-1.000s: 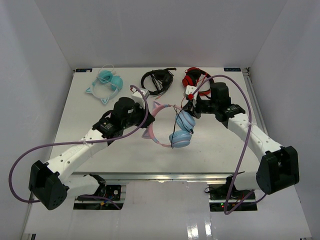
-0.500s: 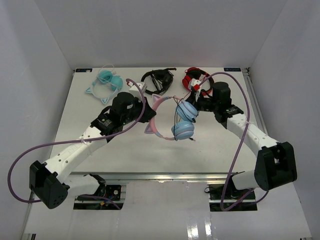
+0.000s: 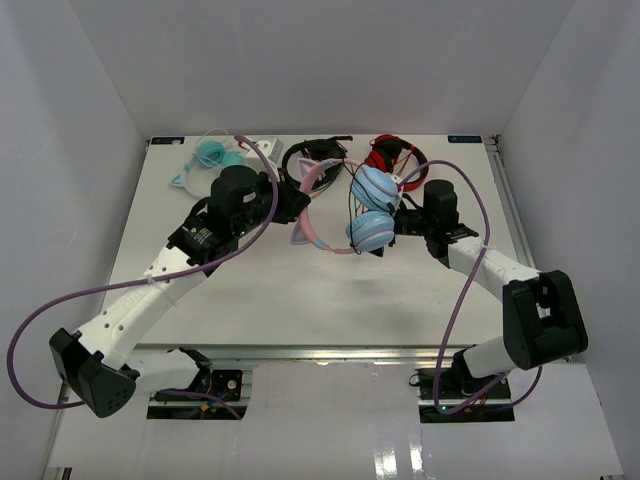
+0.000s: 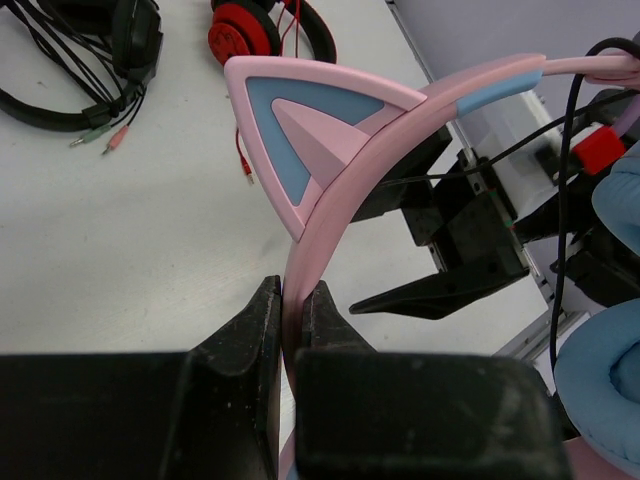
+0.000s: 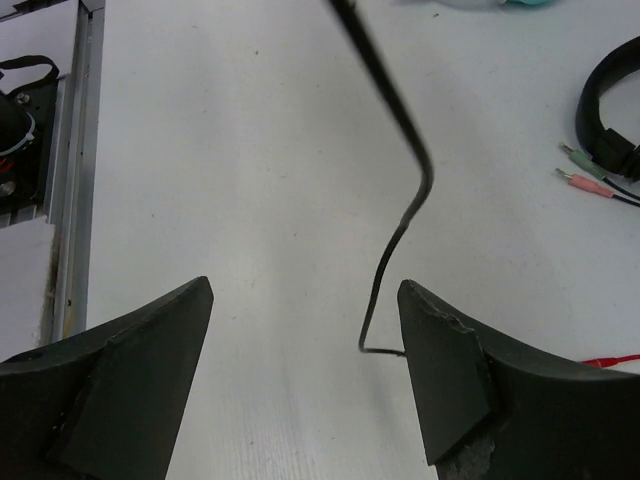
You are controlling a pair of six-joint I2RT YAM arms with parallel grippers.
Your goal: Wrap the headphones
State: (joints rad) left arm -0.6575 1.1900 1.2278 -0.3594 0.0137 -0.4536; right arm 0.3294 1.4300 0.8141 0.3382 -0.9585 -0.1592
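Observation:
The headphones (image 3: 312,205) hang above the table, with a pink cat-ear headband (image 4: 330,200) and light blue ear cups (image 3: 372,230). My left gripper (image 3: 290,205) is shut on the headband, and its fingers (image 4: 262,330) pinch the pink band just below a cat ear (image 4: 300,130). My right gripper (image 3: 398,222) stands open beside the ear cups, holding nothing. In the right wrist view the thin black cable (image 5: 402,215) dangles loose between the spread fingers (image 5: 440,350), close to the right one. The right gripper (image 5: 305,300) is above the bare table.
At the back of the table lie teal cat-ear headphones (image 3: 212,160), black headphones (image 3: 315,155) with green and pink jacks (image 5: 585,172), and red headphones (image 3: 392,152). A metal rail (image 3: 500,180) runs along the table's right edge.
My left gripper has carried the headphones up and toward the back of the table. My right gripper has opened and let go of the cable, and has drawn in beside the ear cups.

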